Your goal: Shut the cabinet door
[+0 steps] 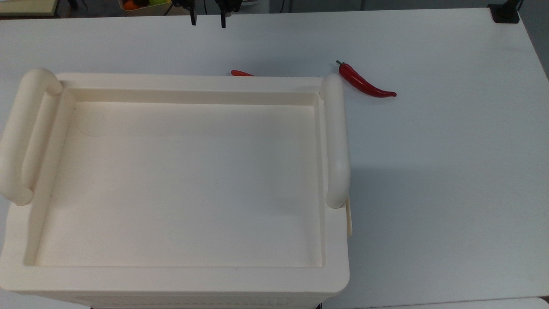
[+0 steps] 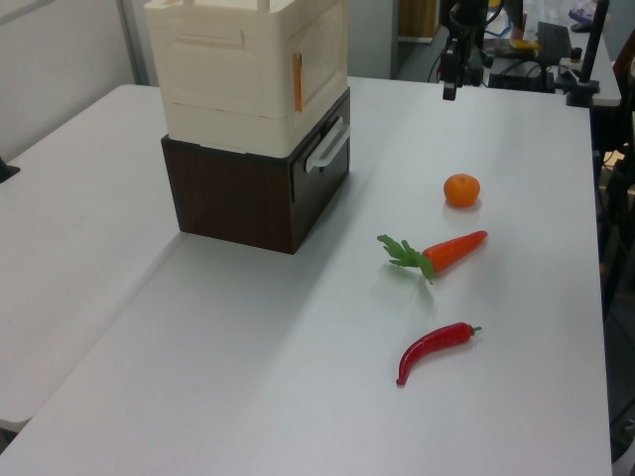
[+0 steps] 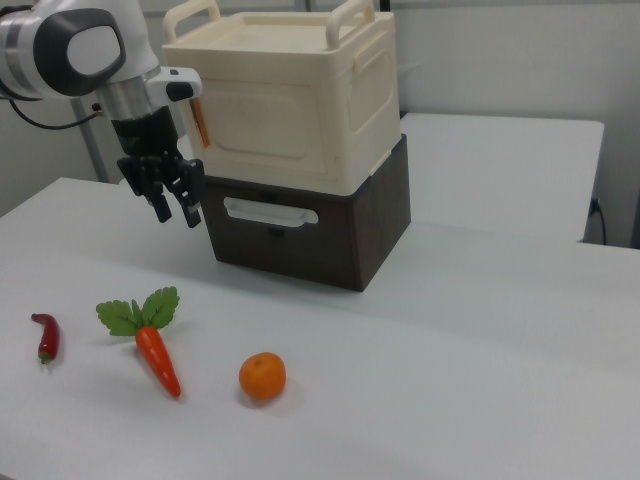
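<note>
Right view: the fingers hang spread and empty above the counter; the cabinet door stands just beyond them toward the right view's right (apparently flush with the cabinet).

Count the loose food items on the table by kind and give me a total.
Chili: 1
Carrot: 1
Orange: 1
Total: 3
</note>
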Motion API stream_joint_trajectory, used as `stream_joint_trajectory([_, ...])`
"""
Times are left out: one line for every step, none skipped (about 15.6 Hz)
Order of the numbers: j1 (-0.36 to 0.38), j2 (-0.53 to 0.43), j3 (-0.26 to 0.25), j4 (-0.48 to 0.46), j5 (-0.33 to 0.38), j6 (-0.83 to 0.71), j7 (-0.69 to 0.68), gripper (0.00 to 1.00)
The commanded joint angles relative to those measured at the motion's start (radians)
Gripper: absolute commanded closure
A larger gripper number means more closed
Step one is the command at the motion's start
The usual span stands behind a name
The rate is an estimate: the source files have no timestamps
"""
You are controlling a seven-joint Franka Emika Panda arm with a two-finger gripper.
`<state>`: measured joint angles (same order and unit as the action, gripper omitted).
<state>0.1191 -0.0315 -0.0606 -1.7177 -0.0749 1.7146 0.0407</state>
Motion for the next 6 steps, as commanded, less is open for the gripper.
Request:
stream_joint_trajectory([-0.003,-0.027,0.002,-0.022,-0.016,-0.032,-0.008,0.00])
stream_joint_trajectory([-0.001,-0.027,0.002,-0.022,-0.016,-0.032,-0.007,0.00])
stream_joint_trajectory([-0.001,-0.027,0.001,-0.022,-0.016,-0.044,-0.007,0.00])
stream_joint_trajectory([-0.001,-0.027,0.001,-0.020,-0.016,-0.053,-0.007,0.00])
stream_joint_trajectory([-0.001,-0.025,0.001,-0.013,-0.016,-0.056,-0.007,0.00])
stream_joint_trajectory([-0.001,-0.021,-0.001,-0.005,-0.016,-0.056,-0.007,0.00])
